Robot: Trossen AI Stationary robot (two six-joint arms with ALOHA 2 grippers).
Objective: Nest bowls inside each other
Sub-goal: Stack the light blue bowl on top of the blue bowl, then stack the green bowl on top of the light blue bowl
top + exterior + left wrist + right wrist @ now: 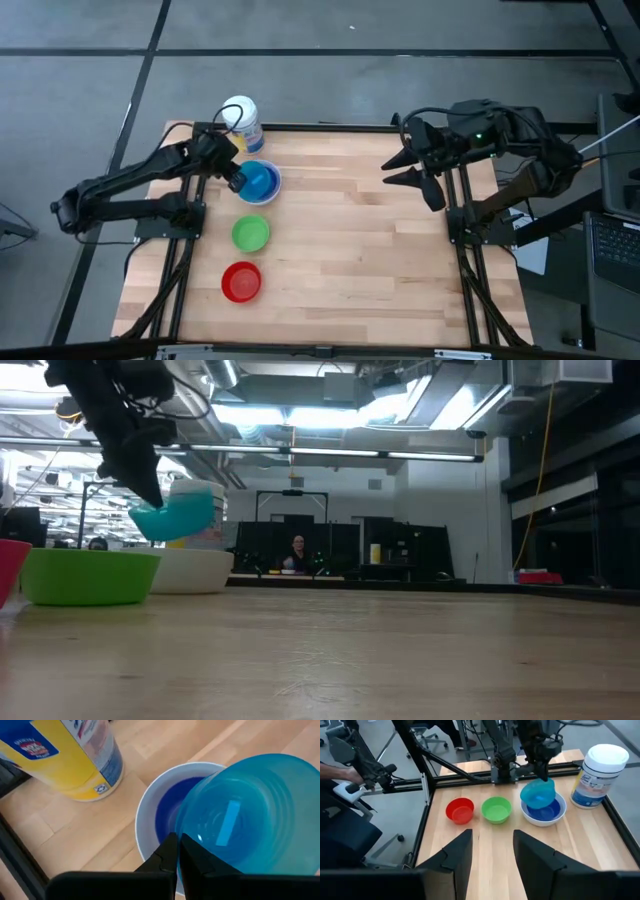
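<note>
A white bowl [268,188] with the dark blue bowl [167,810] nested inside it rests on its base at the table's far left. Just above them hangs the teal bowl [250,815], with my left gripper [178,851] shut on it. On the table nearer the front stand the green bowl [251,234] and the red bowl [241,282], each on its base. My right gripper [415,172] is raised at the far right, open, with nothing between its fingers [492,851]. My left gripper pinches the teal bowl's rim [192,842] between its two fingers [165,856], on the side nearest the arm. The fingers slant down from the table's left. The bowl is tilted and lifted clear above the white bowl [195,570], its teal underside [178,518] showing in the low view.
A white canister [241,122] with a blue and yellow label stands at the far left corner, just behind the white bowl. The wood table's middle and right [370,250] are bare. Black frame rails [470,270] run along both sides. A person sits far off in the room.
</note>
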